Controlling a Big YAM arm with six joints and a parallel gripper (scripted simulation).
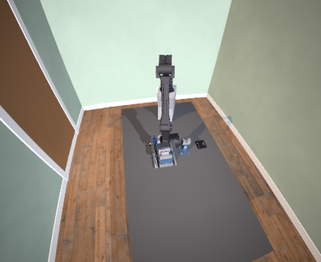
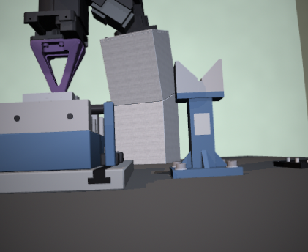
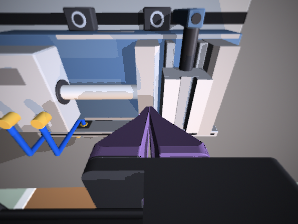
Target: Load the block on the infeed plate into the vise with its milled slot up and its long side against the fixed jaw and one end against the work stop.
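Just beside the closed tool (image 2: 59, 89) (image 3: 149, 110), block (image 3: 171, 102) in vise (image 1: 155, 160) (image 2: 41, 152) (image 3: 105, 62), slot up.

Brown door panel (image 1: 31, 76), being edged by white trim (image 1: 27, 136) | wood floor (image 1: 88, 183) (image 3: 60, 198), being partly covered by dark grey mat (image 1: 191, 213) (image 2: 169, 220) (image 3: 265, 100) | pale green wall (image 1: 138, 38) (image 2: 249, 36) (image 3: 12, 196), being skirted by white baseboard (image 1: 119, 104) (image 3: 25, 199)

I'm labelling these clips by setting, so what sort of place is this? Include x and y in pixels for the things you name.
Probably a small indoor room set up as a machine-tending test cell: a pneumatic vise (image 2: 39, 150) (image 3: 147, 75) and a V-block (image 2: 200, 86) on a stand share a dark mat (image 1: 184, 202) with a robot arm (image 1: 165, 103), between painted walls.
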